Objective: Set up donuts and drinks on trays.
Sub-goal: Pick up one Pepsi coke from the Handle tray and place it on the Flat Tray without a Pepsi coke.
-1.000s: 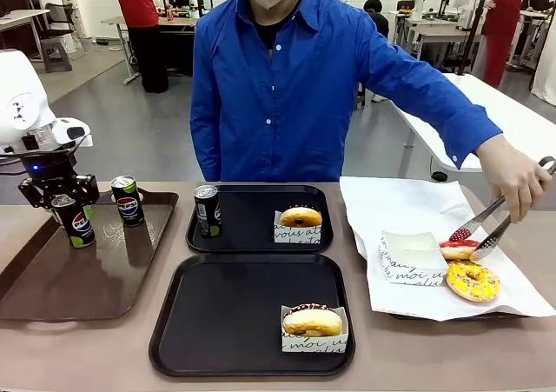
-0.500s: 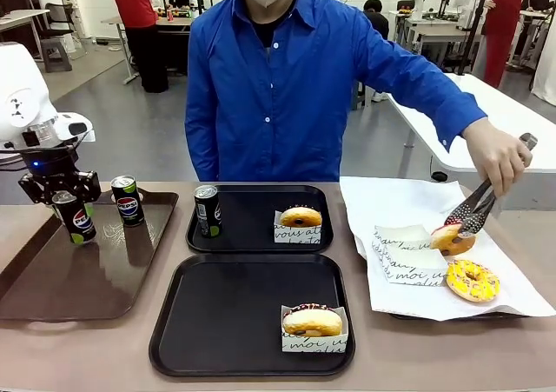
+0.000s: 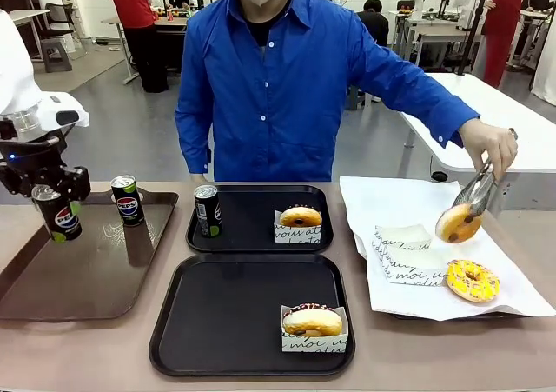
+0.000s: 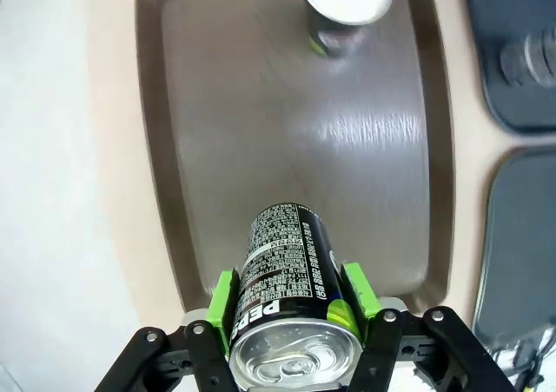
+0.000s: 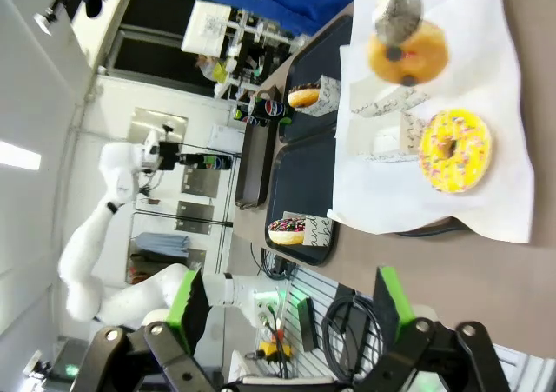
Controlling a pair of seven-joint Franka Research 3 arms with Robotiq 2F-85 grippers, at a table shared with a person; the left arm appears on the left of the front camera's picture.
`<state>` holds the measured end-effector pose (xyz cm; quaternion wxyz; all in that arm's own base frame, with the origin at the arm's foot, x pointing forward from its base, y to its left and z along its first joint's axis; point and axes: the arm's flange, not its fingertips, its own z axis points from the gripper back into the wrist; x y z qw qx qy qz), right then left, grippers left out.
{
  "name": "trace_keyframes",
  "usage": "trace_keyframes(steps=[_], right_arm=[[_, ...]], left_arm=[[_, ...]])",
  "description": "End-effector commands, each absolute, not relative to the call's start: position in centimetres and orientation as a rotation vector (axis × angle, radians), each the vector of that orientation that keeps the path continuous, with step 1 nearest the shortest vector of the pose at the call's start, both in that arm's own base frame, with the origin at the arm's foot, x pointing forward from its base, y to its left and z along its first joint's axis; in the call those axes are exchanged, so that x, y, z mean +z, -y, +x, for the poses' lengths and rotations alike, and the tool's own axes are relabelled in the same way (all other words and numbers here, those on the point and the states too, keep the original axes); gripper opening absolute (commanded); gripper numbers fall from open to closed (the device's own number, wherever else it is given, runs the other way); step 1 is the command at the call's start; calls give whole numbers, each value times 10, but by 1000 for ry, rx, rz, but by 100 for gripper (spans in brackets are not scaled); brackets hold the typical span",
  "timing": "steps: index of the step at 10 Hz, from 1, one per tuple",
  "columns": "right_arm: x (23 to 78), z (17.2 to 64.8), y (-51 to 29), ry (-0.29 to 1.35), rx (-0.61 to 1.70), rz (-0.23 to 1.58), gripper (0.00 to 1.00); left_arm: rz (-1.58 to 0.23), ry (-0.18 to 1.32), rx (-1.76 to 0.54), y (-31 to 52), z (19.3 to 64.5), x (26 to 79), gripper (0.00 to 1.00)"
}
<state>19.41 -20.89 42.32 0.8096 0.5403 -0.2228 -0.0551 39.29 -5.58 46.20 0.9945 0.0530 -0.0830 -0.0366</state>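
Note:
My left gripper (image 3: 50,199) is shut on a black Pepsi can (image 3: 59,219), held upright in the air above the left end of the brown tray (image 3: 87,275). The left wrist view shows that can (image 4: 291,266) between the green pads (image 4: 224,301). A second can (image 3: 128,200) stands on the brown tray. The far black tray (image 3: 252,235) holds a can (image 3: 207,209) and a boxed donut (image 3: 301,222). The near black tray (image 3: 217,322) holds a boxed chocolate donut (image 3: 313,322). My right gripper (image 5: 291,314) hangs open with nothing between its fingers.
The person's hand holds tongs (image 3: 476,188) gripping a donut (image 3: 458,222) above white paper (image 3: 391,205). A yellow-sprinkled donut (image 3: 473,280) and an empty paper box (image 3: 407,257) lie on that paper. The person stands at the far table edge.
My left gripper has lifted its can off the brown tray, up and leftward. The person has picked a donut off the paper with the tongs and raised it.

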Motion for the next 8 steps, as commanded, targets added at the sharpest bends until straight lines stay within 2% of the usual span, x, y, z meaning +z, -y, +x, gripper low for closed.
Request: trace_keyframes(steps=[1, 4, 8], right_arm=[[424, 196, 210, 499, -109, 1171, 100], [424, 196, 210, 499, -109, 1171, 100], [424, 196, 210, 499, -109, 1171, 100]], left_arm=[[141, 170, -149, 67, 366, 462, 59], [144, 201, -220, 74, 349, 464, 59], [137, 175, -191, 80, 354, 463, 59]])
